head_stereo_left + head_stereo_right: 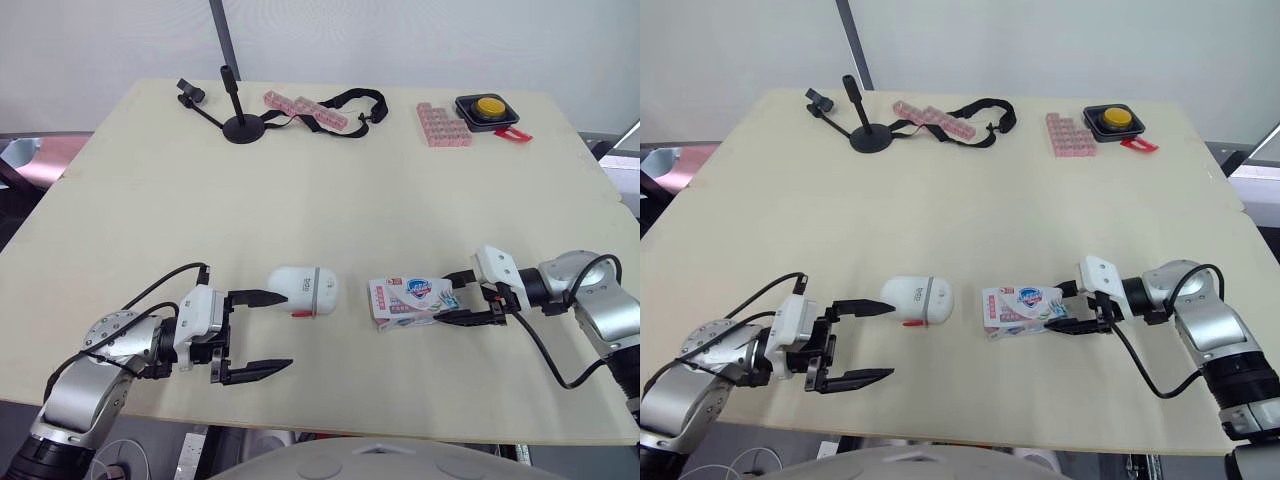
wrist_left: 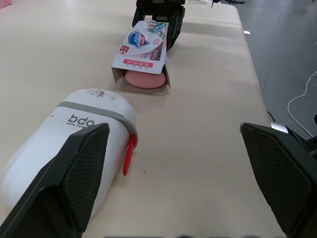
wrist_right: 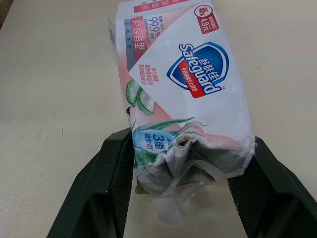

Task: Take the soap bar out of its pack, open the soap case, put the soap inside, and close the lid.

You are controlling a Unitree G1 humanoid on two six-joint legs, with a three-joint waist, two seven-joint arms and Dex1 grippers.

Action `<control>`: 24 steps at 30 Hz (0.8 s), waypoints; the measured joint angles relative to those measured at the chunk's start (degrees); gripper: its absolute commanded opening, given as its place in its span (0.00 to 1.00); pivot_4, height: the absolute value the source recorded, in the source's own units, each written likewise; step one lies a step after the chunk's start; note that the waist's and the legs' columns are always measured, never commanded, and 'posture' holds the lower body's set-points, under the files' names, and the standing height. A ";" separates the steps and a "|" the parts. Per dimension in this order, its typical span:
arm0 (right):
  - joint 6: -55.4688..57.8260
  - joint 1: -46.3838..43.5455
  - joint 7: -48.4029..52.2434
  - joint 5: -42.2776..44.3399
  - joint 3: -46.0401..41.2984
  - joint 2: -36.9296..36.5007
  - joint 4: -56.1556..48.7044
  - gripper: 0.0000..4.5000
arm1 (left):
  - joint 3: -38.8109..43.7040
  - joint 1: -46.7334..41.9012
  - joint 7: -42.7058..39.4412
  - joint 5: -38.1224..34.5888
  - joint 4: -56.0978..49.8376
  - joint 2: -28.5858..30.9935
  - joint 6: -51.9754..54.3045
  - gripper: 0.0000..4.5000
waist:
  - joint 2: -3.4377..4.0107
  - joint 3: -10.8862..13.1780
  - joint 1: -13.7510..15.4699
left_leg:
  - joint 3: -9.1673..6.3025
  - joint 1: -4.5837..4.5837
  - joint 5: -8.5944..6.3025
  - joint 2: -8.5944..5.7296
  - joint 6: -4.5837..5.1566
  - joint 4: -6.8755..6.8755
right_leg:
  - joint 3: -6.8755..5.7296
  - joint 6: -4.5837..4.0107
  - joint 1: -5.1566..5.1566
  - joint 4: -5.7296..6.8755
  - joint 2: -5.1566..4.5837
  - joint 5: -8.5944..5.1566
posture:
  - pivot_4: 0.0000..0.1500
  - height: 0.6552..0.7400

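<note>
The left gripper (image 1: 265, 335) is held spread wide near the table's (image 1: 400, 200) front edge, empty, one finger just beside the closed soap case (image 1: 305, 290), forearm low. Further right, the soap pack (image 1: 408, 301) is pinched at its torn end by the right gripper (image 1: 447, 303); the pink soap bar (image 2: 144, 79) is seen inside.

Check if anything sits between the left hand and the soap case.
Nothing visible. The open left hand faces the soap case, with one finger alongside it and only bare table between.
</note>
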 measured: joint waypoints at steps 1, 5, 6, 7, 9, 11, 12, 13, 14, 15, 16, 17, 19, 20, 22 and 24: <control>-0.04 0.00 -0.01 0.00 0.00 0.00 0.08 0.60 | -0.03 0.00 0.11 0.02 0.00 0.00 0.00 1.00 | 0.00 0.00 0.00 | 0.00 0.00 0.00 0.00 0.00 0.00 | 0.00 0.00 0.00 0.01 0.00 0.00 | 1.00 0.98; -0.68 0.00 -0.19 -0.03 0.00 0.00 0.60 0.60 | -0.43 0.01 0.27 0.08 0.00 0.00 0.00 1.00 | 0.00 0.00 0.00 | 0.00 0.00 0.00 0.00 0.00 0.02 | 0.00 0.00 0.00 0.02 0.00 0.00 | 1.00 0.98; -0.73 0.00 -0.23 -0.03 0.00 0.00 0.65 0.55 | -0.51 0.01 0.28 0.09 0.00 0.00 0.00 1.00 | 0.00 0.00 0.00 | 0.00 0.00 0.00 0.00 0.00 0.02 | 0.00 0.00 0.00 0.03 0.00 0.00 | 1.00 0.98; -0.81 0.00 -0.31 -0.03 0.00 0.01 0.71 0.49 | -0.54 0.01 0.29 0.09 0.00 0.00 0.00 1.00 | 0.00 0.00 0.00 | 0.00 0.00 0.00 0.00 0.00 0.03 | 0.00 0.00 0.00 0.03 0.00 0.00 | 1.00 0.98; -1.27 0.00 -0.51 -0.02 -0.01 0.01 0.76 0.45 | -0.56 0.01 0.34 0.11 0.00 0.00 0.00 1.00 | 0.00 0.00 -0.02 | 0.00 0.01 0.00 0.00 0.00 0.04 | 0.01 0.00 0.00 0.04 0.00 0.00 | 1.00 0.98; -1.69 0.00 -0.84 -0.03 -0.04 0.01 0.83 0.45 | -0.59 0.03 0.36 0.12 0.00 0.00 0.00 1.00 | 0.00 0.00 -0.02 | 0.00 0.01 0.00 0.00 0.00 0.04 | 0.01 0.00 0.00 0.05 0.00 0.00 | 1.00 0.98; -1.75 0.00 -1.03 -0.02 -0.04 0.02 0.89 0.45 | -0.62 0.06 0.37 0.12 -0.01 0.00 0.00 1.00 | 0.00 0.00 -0.02 | 0.00 0.01 0.00 0.00 0.00 0.05 | 0.01 0.00 0.00 0.05 0.00 0.00 | 1.00 0.98; -1.75 0.00 -1.11 -0.02 -0.04 0.02 0.97 0.45 | -0.67 0.06 0.37 0.14 -0.01 0.00 0.00 1.00 | 0.00 -0.01 -0.02 | 0.00 0.01 0.00 0.00 0.00 0.05 | 0.01 0.00 0.00 0.06 0.00 0.00 | 1.00 0.98; -1.74 0.01 -1.18 -0.01 -0.04 0.02 1.02 0.45 | -0.71 0.06 0.38 0.16 -0.01 0.00 0.00 1.00 | 0.00 -0.01 -0.02 | 0.00 0.01 0.00 0.00 0.00 0.05 | 0.01 0.00 0.00 0.06 0.00 0.00 | 1.00 0.98; -1.74 0.01 -1.24 -0.01 -0.04 0.02 1.03 0.45 | -0.78 0.07 0.40 0.18 -0.01 0.00 0.00 1.00 | 0.00 -0.01 -0.02 | 0.00 0.01 0.00 0.00 0.00 0.05 | 0.01 0.00 0.00 0.06 0.00 0.00 | 1.00 0.98; -1.72 0.01 -1.31 -0.01 -0.04 0.02 1.02 0.45 | -0.95 0.11 0.42 0.19 -0.01 0.00 0.00 1.00 | 0.00 -0.01 -0.02 | 0.00 0.01 0.00 0.00 0.01 0.05 | 0.01 0.00 0.00 0.06 0.00 0.00 | 1.00 0.98; -1.72 0.02 -1.38 -0.01 -0.04 0.02 1.02 0.45 | -1.02 0.16 0.42 0.20 -0.01 0.00 0.00 1.00 | 0.00 -0.01 -0.02 | 0.00 0.01 0.00 0.00 0.00 0.06 | 0.01 0.00 0.00 0.06 0.00 0.00 | 1.00 0.98; -1.71 0.03 -1.54 -0.01 -0.04 0.02 1.02 0.45 | -1.03 0.18 0.48 0.23 -0.01 0.00 0.00 1.00 | 0.00 -0.01 -0.01 | 0.00 0.01 0.00 0.00 0.00 0.06 | 0.01 0.00 0.00 0.07 0.00 0.00 | 1.00 0.98; -1.70 0.03 -1.56 -0.01 -0.04 0.02 1.02 0.45 | -1.03 0.18 0.51 0.24 -0.01 0.00 0.00 1.00 | 0.00 -0.01 -0.01 | 0.00 0.01 0.00 0.00 0.00 0.06 | 0.01 0.00 0.00 0.07 0.00 0.00 | 1.00 0.98; -1.70 0.03 -1.63 -0.01 -0.04 0.02 1.02 0.45 | -1.03 0.16 0.63 0.26 -0.01 0.00 0.00 1.00 | 0.00 -0.01 -0.02 | 0.00 0.01 0.00 0.00 0.01 0.06 | 0.01 0.00 0.00 0.07 0.00 0.00 | 1.00 0.98; -1.69 0.03 -1.65 -0.01 -0.04 0.02 1.02 0.45 | -1.04 0.17 0.75 0.28 -0.01 0.00 0.00 1.00 | 0.00 -0.01 -0.02 | 0.00 0.01 0.01 0.00 0.01 0.07 | 0.01 0.00 0.00 0.07 0.00 0.00 | 1.00 0.98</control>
